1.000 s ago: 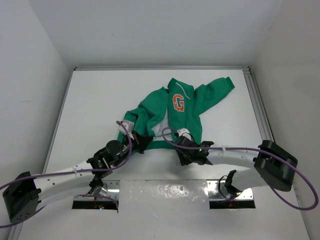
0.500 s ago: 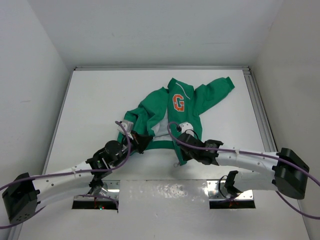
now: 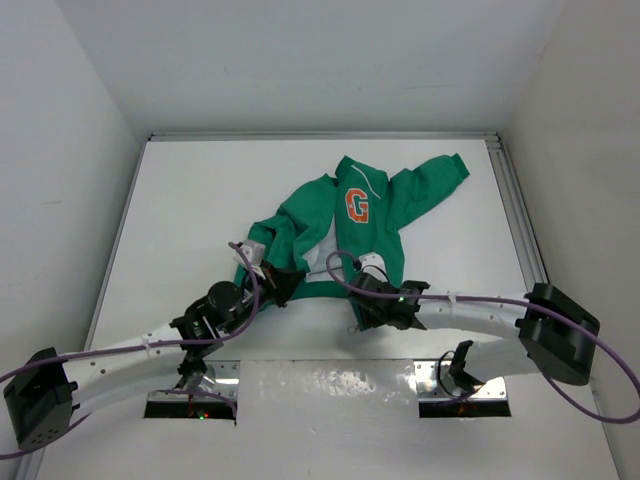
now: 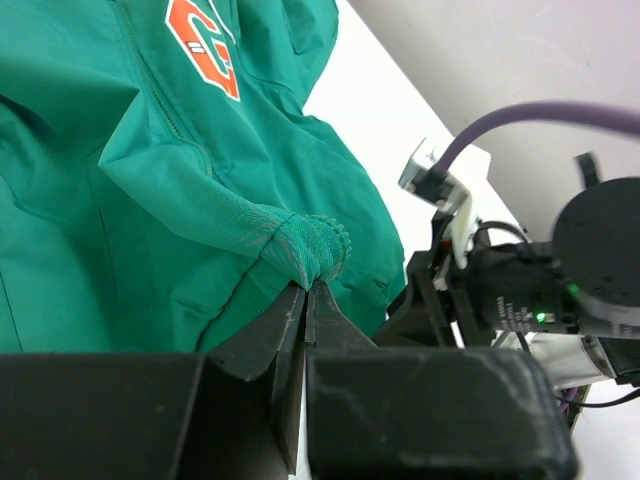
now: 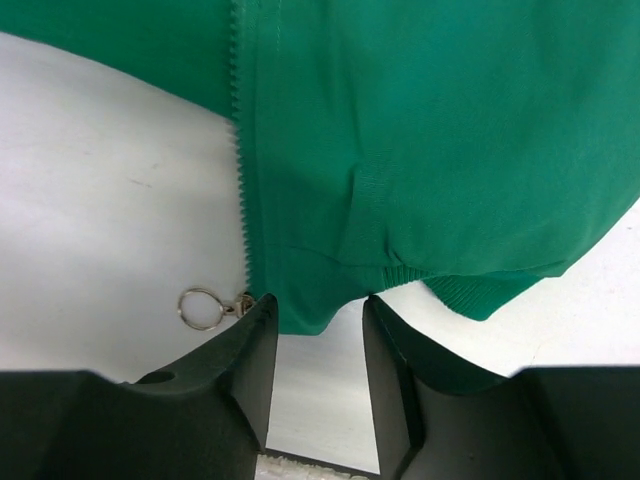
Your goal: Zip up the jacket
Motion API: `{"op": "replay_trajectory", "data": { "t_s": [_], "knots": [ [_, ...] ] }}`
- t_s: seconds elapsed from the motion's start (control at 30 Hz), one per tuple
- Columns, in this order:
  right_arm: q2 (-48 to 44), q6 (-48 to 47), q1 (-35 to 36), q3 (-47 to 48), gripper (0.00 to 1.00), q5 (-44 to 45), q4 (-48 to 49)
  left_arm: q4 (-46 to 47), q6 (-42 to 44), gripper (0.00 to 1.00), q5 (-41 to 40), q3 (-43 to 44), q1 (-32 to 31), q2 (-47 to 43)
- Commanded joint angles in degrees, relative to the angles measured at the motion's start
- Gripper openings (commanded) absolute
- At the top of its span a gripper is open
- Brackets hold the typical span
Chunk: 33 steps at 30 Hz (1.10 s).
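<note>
One bright-green fabric jacket (image 3: 345,228): left gripper (image 4: 308,292) pinched tight on its hem; right gripper (image 5: 319,308) parted, straddling hem corner, apparently unclamped.

Matt green cloth on the jacket (image 3: 335,225), ribbed knit along its near hem; a shiny metal ring (image 5: 198,307); smooth, matt white table (image 3: 200,200).

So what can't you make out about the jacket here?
Top view: the jacket zipper's ends at the hem, under the left gripper and right gripper.
Right wrist view: the slider by the pull ring, mostly behind a finger.
Left wrist view: the zipper's lower end, under bunched fabric.
</note>
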Motion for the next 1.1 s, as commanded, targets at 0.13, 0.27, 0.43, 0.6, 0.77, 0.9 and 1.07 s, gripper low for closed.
{"op": "replay_trajectory", "data": {
  "t_s": [0.13,0.27,0.43,0.6,0.77,0.9,1.07],
  "knots": [
    [1.24,3.21,0.37,-0.56,0.4,-0.39,2.64,0.81,0.61,0.0,0.02,0.36,0.17,-0.84],
    [0.72,4.44,0.46,-1.79,0.39,-2.15,3.43,1.08,0.53,0.0,-0.32,0.36,0.17,-0.23],
    [1.24,4.97,0.46,-2.5,0.39,-3.92,4.22,1.6,0.44,0.0,-0.06,0.27,0.17,-0.49],
    [3.61,5.24,0.46,-2.23,0.39,-4.35,5.8,1.25,0.35,0.0,0.29,0.19,0.17,-1.01],
    [4.05,6.47,0.46,-3.03,0.38,-3.48,8.35,0.81,0.35,0.0,0.29,0.53,0.17,-0.75],
    [3.79,7.52,0.46,-4.25,0.31,-2.95,9.31,0.99,0.44,0.0,-0.06,0.53,0.17,-0.49],
    [3.53,8.75,0.46,-6.44,0.17,-3.12,10.81,1.42,0.35,0.0,0.21,0.01,0.17,-0.66]
  ]
}}
